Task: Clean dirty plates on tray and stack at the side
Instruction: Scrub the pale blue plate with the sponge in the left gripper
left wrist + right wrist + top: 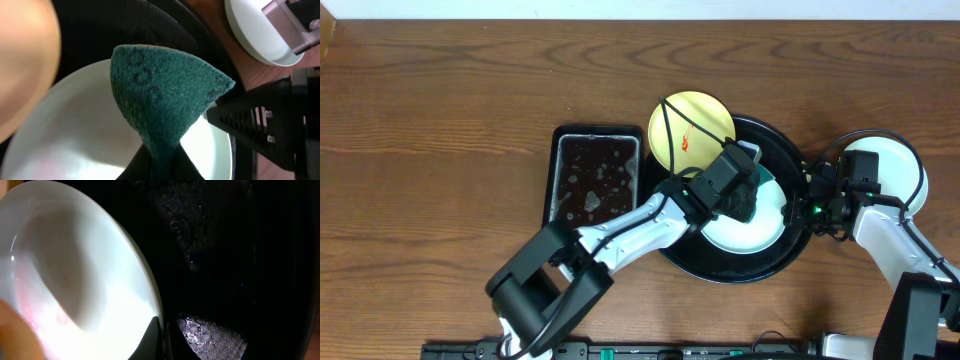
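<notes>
Left fingers [160,166] clamp a green pad [165,95] over the pale plate [752,234] in the tray [715,268], right of the worktop's middle; right fingers [161,335] pinch its rim. Scrubbing is in hand, I judge; next, press the pad across the plate's centre.

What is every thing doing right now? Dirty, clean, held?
Yellow plate: dirty, red smear, resting on rim of round tray.
Pale plate: in the round tray, under the sponge.
White plate: beside the tray, no smear showing.
Sponge: pinched in left gripper.
Right gripper: shut on pale plate's rim.
Small tray: wet.
</notes>
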